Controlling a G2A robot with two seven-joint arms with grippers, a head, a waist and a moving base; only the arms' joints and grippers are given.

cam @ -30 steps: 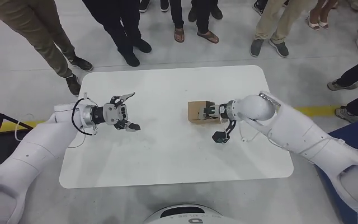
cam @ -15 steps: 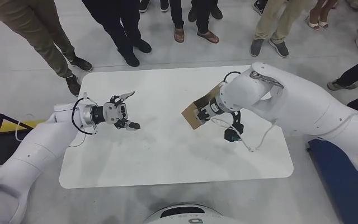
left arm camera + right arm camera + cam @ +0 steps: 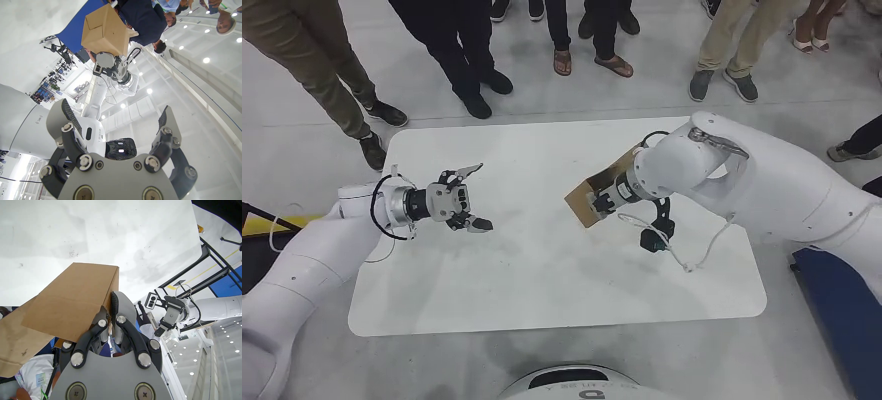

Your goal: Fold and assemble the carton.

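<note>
Brown corrugated-cardboard carton (image 3: 594,197), held tilted clear of the rounded white table (image 3: 542,280), right of centre. Right gripper (image 3: 109,303) pinches one wall edge, ragged there. Judged light, stiff-panelled, crushable; best gripped near creases. Left gripper (image 3: 115,106) is spread wide, empty, well apart.

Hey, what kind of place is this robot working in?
Likely a large hall or open lab: bare concrete floor with a yellow line, rows of ceiling spotlights, and desks with screens far behind.
</note>
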